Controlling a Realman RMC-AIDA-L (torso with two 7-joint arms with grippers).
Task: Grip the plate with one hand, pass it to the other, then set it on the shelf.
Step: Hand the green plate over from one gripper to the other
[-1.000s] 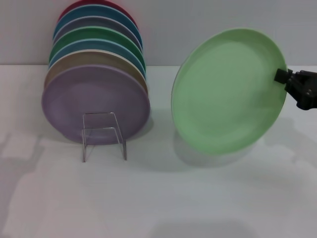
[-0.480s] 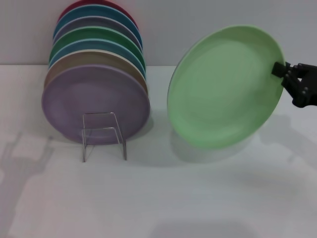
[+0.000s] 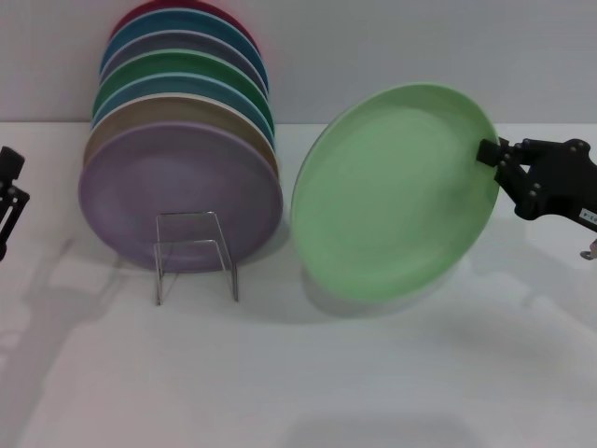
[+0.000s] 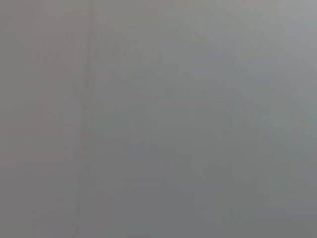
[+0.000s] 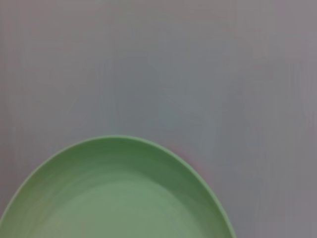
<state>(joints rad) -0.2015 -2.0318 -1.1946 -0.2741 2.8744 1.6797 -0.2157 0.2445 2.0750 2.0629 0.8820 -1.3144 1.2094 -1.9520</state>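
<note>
Plate (image 3: 392, 196) tilted, in right gripper (image 3: 494, 161)

The left gripper (image 3: 7, 201) is mostly cut off by the head view's left edge, so there's no telling how its fingers sit. The left wrist view is plain grey blur. The right wrist view crops the plate (image 5: 119, 198) at the bottom. Stacked plates (image 3: 177, 112) hide behind the lilac plate (image 3: 177, 191).
</note>
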